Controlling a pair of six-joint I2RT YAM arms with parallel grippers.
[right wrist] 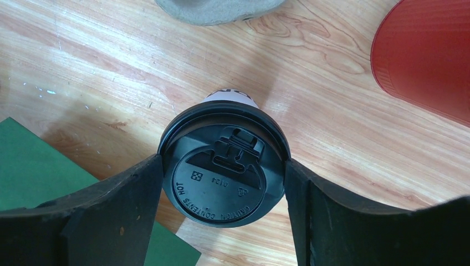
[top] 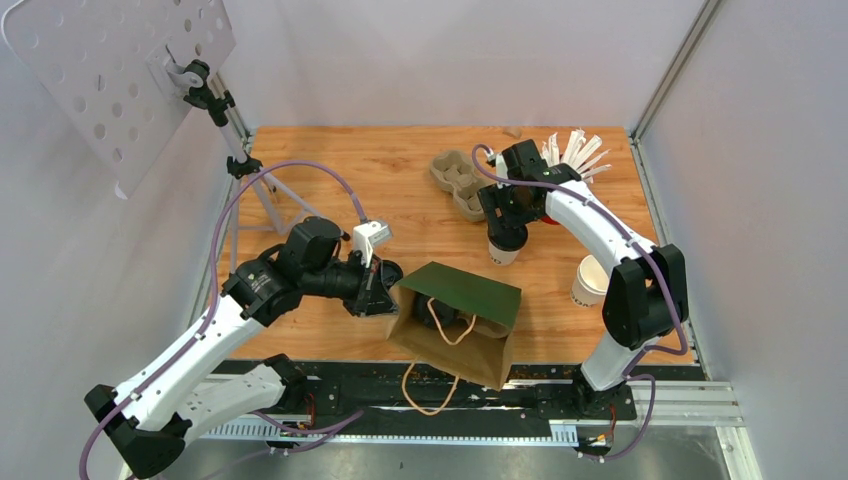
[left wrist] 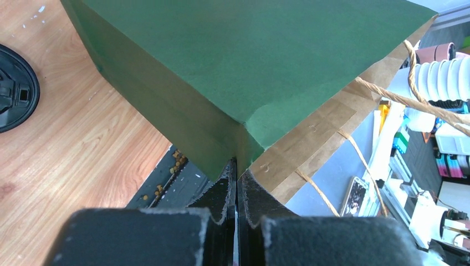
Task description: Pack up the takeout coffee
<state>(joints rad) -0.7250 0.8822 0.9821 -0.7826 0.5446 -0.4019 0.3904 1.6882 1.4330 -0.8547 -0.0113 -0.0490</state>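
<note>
A white paper coffee cup (top: 503,250) with a black lid (right wrist: 221,177) stands on the wooden table beside the bag. My right gripper (top: 505,228) comes from above, and its fingers (right wrist: 111,210) press both sides of the lid. My left gripper (top: 385,290) is shut on the left rim of a paper bag (top: 460,320), green outside and brown inside, and holds its mouth open. In the left wrist view the jaws (left wrist: 237,163) pinch the bag's folded edge (left wrist: 249,55). Something dark (top: 440,315) sits inside the bag. A second white cup (top: 590,280) stands to the right.
A grey pulp cup carrier (top: 457,180) lies at the back, with a red cup (right wrist: 427,55) of white stirrers (top: 575,150) beside it. A black round lid (left wrist: 11,88) shows at the left wrist view's edge. A perforated white board (top: 110,70) on a stand rises at the back left.
</note>
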